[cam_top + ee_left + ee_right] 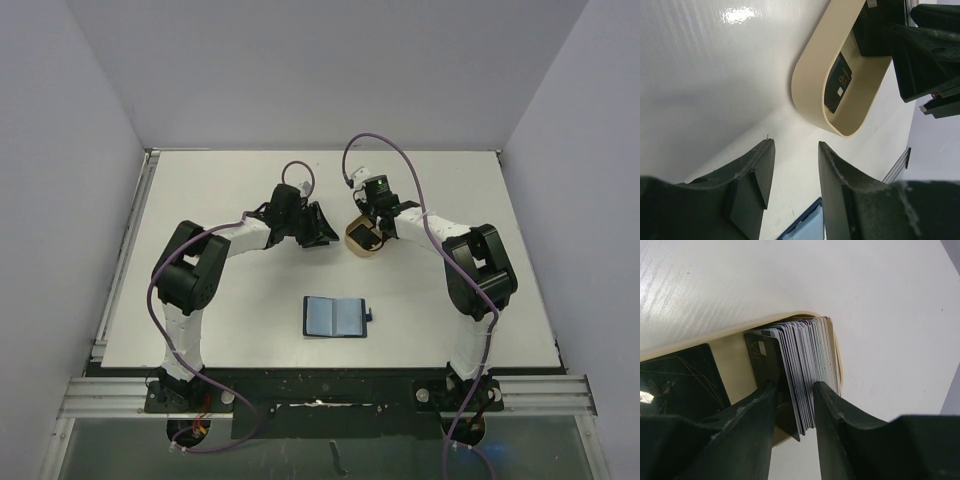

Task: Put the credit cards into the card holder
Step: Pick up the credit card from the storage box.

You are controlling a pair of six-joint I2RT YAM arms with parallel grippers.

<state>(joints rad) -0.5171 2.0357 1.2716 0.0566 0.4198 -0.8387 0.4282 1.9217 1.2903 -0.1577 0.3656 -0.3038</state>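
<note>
- The credit cards stand on edge as a tight stack at one end of the tan oval dish. Most show pale edges, and a black one sits against the stack's side.
- One more black card lies flat on the dish floor beside the stack.
- Your right gripper reaches down into the dish. Its jaws are closing on the stack, one finger by the black card and the other by the pale cards on the far side.
- The dish sits about mid-worktop, slightly toward the right edge.
- The card holder lies open and flat with its lighter blue inside facing up. It is between the dish and the near edge of the worktop, roughly midway along that edge and well apart from the dish.
- Your left gripper is just beside the dish, on the side toward the left edge. Its jaws are apart with nothing between them, only bare worktop showing in the gap.
- In the left wrist view the dish wall faces you beyond the fingers, and a blue corner of the card holder shows at the bottom.
</note>
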